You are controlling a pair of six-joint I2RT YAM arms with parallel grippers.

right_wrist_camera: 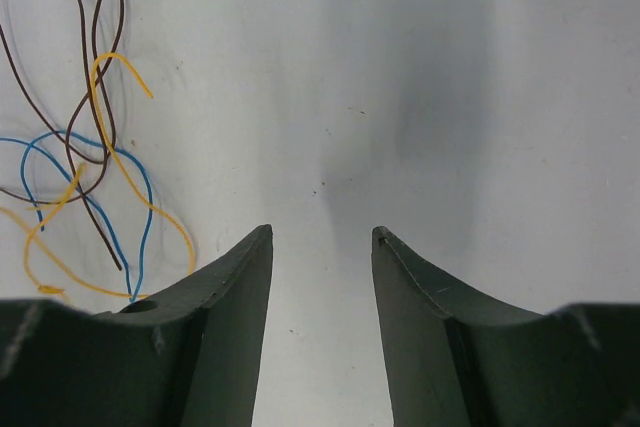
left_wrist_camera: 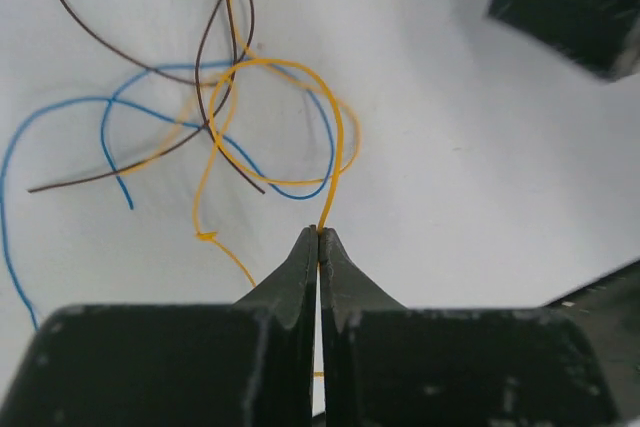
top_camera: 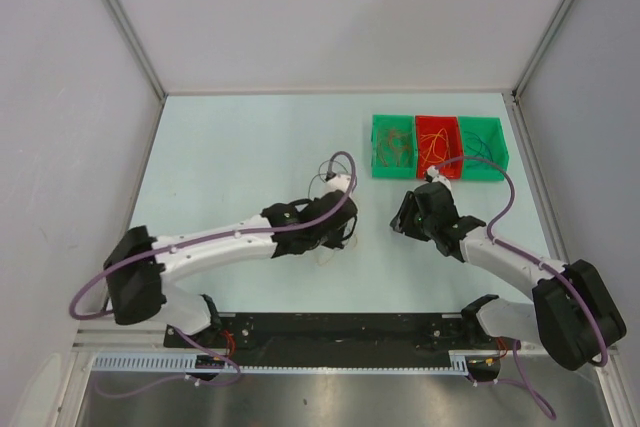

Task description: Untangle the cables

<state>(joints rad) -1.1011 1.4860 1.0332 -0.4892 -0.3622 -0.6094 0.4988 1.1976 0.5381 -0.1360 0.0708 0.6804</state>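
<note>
Left gripper was pinched shut on the orange wire, jaws together, the strand rising out of the tips. That wire looped straight into the knot of cables on the table just ahead, crossing the blue wire and the brown wire.

Risk as I judged it: a pull from there could drag the whole clump along instead of freeing one strand, since nothing pinned the rest (such a thin wire could also slip from the tips). A quick tug might tighten the crossings.

Right gripper hung with jaws apart and nothing between them, over bare table, the tangle off to the left in its own view.

From overhead, the left arm reached forward and low, wrist bent down toward mid-table. The right arm angled in from the right, wrist tipped toward the same spot, near the bins, which held more wires.
</note>
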